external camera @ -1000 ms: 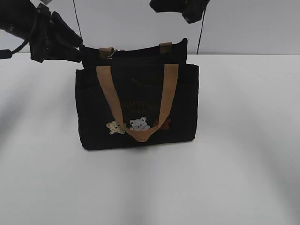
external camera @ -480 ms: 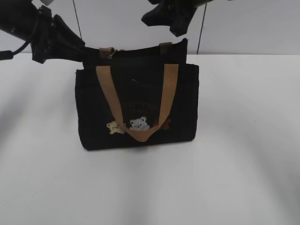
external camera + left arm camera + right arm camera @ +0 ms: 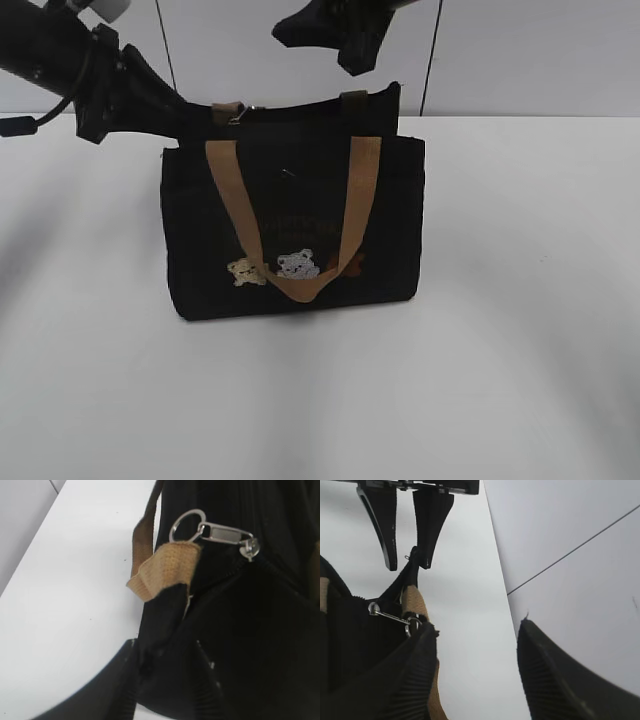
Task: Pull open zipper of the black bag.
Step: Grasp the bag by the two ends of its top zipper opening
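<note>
The black bag (image 3: 293,225) is seen standing upright on the white table (image 3: 520,300), near the middle of the exterior view, with its front turned toward the camera. One tan handle hangs down the front, and small cream and white bear patches (image 3: 283,267) are sewn near the lower edge. Faint brown lettering (image 3: 297,226) is printed above the patches, but it cannot be read. The zipper (image 3: 227,533) runs along the bag's top edge, and its silvery pull tab with a ring is shown lying at the left end, just beside a tan strap loop (image 3: 165,570). The left gripper (image 3: 170,105) is placed at the bag's upper left corner; in the left wrist view its dark fingers (image 3: 127,680) are seen on either side of the corner fabric, with the bag material between them as they close. The right gripper (image 3: 340,40) is held above the bag's top edge, touching nothing; in the right wrist view its fingers (image 3: 555,675) stand well apart, with nothing between them.
</note>
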Available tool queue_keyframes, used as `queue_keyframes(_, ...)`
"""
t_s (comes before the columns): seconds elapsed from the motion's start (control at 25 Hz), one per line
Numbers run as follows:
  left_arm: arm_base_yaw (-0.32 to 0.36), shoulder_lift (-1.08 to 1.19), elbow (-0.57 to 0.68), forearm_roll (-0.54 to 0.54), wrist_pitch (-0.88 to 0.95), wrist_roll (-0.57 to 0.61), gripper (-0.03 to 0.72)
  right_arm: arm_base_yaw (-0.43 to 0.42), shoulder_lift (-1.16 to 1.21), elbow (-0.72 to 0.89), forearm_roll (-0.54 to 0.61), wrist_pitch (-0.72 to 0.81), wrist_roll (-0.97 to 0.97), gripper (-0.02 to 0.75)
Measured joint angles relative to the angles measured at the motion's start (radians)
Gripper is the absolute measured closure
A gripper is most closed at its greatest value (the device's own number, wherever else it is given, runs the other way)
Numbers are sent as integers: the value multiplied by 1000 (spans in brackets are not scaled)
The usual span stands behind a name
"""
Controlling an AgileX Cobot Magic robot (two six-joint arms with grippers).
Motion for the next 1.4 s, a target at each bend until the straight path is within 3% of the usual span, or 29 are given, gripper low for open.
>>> queue_keyframes(0.2, 0, 0, 0, -5, 4, 0, 547, 0, 5, 0, 0, 0, -36, 339)
queue_keyframes(0.36, 0, 0, 0, -5, 20, 3, 594, 0, 49, -3, 0, 33, -41, 347)
queue_keyframes(0.8, 0, 0, 0, -5, 21, 3, 599, 2, 106, -3, 26, 65, -84, 475)
queue_keyframes(1.4, 0, 0, 0, -8, 21, 3, 599, 28, 170, -3, 105, 63, -203, 486)
